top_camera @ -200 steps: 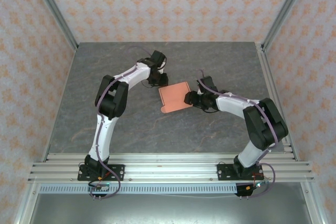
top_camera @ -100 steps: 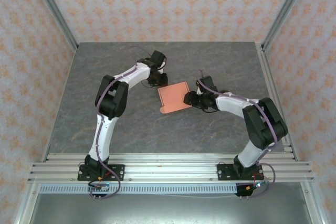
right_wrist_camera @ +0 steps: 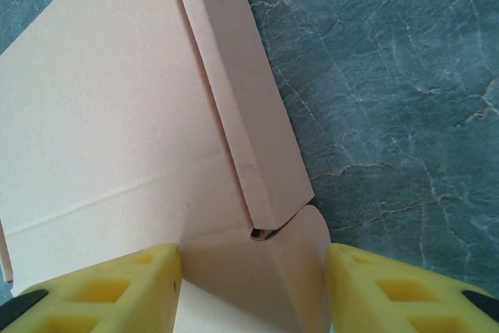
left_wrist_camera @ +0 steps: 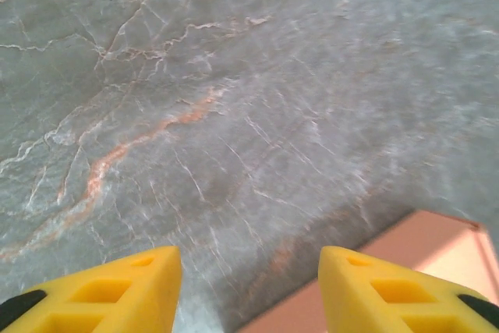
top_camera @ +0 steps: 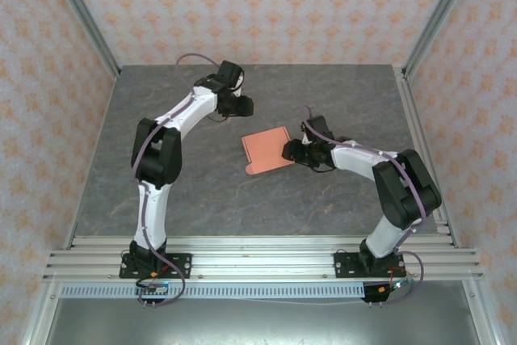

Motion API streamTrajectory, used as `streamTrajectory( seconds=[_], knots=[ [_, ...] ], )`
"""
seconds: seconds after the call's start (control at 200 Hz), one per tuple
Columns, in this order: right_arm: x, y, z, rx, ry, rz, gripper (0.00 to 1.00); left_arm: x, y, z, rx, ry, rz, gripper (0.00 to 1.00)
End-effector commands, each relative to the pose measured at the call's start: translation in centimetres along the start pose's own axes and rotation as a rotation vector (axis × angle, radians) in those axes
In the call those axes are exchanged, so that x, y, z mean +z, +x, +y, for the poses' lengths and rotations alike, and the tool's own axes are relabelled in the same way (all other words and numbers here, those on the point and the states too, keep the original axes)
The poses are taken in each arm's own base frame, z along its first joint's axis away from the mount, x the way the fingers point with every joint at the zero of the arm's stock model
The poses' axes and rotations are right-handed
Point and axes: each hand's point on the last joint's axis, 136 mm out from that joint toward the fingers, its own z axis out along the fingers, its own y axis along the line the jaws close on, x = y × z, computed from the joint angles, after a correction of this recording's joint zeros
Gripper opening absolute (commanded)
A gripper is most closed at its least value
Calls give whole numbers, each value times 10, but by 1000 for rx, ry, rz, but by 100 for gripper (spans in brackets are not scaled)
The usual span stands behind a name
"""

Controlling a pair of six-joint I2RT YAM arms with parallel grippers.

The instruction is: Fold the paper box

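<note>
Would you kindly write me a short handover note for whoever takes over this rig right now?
Left tool: open, empty, over bare table beyond the paper box's far corner.
Right tool: open, fingers straddling the box's right edge, above a folded flap and rounded tab.
Paper box: mid-table, nearly flat.
Done: both side flaps folded over.
Left: probably remaining walls and tabs.

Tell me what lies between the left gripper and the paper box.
Only bare tabletop separates the left gripper from the paper box, clear in the top view.
</note>
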Motion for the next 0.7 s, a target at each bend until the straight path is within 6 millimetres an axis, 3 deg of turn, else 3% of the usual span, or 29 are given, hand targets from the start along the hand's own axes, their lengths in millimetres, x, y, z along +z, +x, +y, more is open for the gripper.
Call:
streamTrajectory(
  seconds=[0.0,0.15,0.325,0.44,0.696],
  knots=[
    [4,3,-3,-4,20,25,51,2,32,-16,47,76,81,50],
    [4,5,-1,-1,7,33,49,26,56,-12,44,70,160,48],
    [5,7,-3,3,6,33,47,46,73,-8,29,63,214,35],
    [4,8,-2,4,-4,34,46,53,80,0,21,27,235,28],
    [5,6,1,1,-17,28,40,58,87,6,8,9,243,24]
  ],
)
